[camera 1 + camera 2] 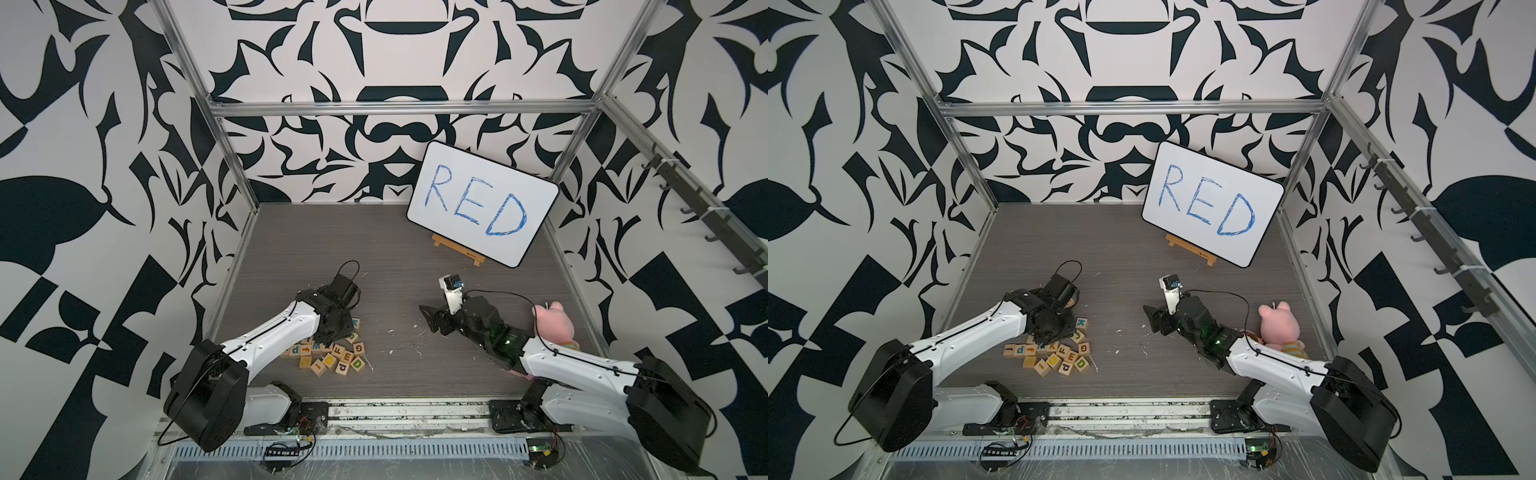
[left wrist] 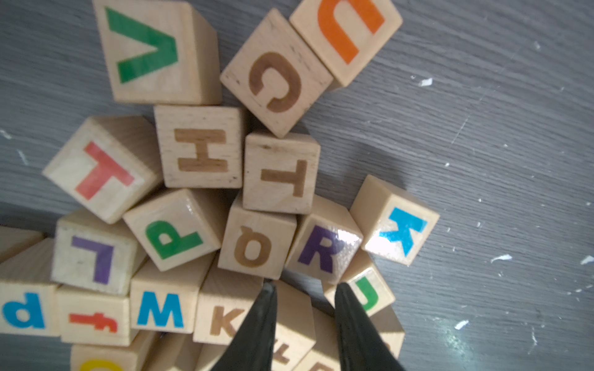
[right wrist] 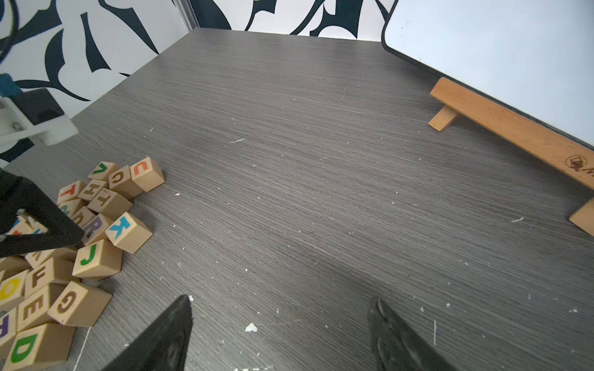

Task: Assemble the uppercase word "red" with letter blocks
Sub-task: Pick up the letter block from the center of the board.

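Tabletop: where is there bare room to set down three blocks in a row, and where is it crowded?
Bare: the broad tabletop strip between the letter-block pile and the right pincer, reaching back to the whiteboard on its wooden stand. Crowded: the pile itself, under the left pincer, and the right edge around the pink plush toy.

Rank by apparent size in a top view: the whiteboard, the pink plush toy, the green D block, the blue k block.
1. whiteboard
2. pink plush toy
3. green D block and blue k block: they look alike, so I do not rank them.
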`<state>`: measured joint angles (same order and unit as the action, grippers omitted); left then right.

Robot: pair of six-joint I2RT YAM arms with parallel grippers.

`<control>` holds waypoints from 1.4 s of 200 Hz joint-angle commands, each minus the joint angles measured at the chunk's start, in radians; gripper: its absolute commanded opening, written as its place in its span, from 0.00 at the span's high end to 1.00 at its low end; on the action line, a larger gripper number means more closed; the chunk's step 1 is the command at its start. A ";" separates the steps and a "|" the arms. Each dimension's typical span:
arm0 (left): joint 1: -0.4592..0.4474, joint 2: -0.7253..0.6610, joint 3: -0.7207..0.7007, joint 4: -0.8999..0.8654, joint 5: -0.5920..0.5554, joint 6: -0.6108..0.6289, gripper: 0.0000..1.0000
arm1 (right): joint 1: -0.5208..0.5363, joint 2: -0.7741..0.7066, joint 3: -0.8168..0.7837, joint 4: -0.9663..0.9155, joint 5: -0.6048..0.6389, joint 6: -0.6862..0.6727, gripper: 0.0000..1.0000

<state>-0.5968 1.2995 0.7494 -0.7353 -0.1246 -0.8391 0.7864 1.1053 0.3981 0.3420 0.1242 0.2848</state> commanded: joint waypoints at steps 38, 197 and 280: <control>-0.001 0.057 0.006 0.000 -0.014 0.015 0.59 | 0.004 -0.007 0.003 0.045 0.008 -0.009 0.16; 0.011 0.070 0.022 0.046 -0.048 0.009 0.52 | 0.004 0.031 0.021 0.037 0.003 -0.009 0.16; 0.011 0.020 0.009 0.049 -0.019 0.027 0.51 | 0.004 0.036 0.025 0.035 0.006 -0.009 0.16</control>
<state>-0.5892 1.3491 0.7681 -0.6918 -0.1577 -0.8318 0.7864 1.1404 0.3981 0.3420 0.1238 0.2848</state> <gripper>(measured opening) 0.484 0.839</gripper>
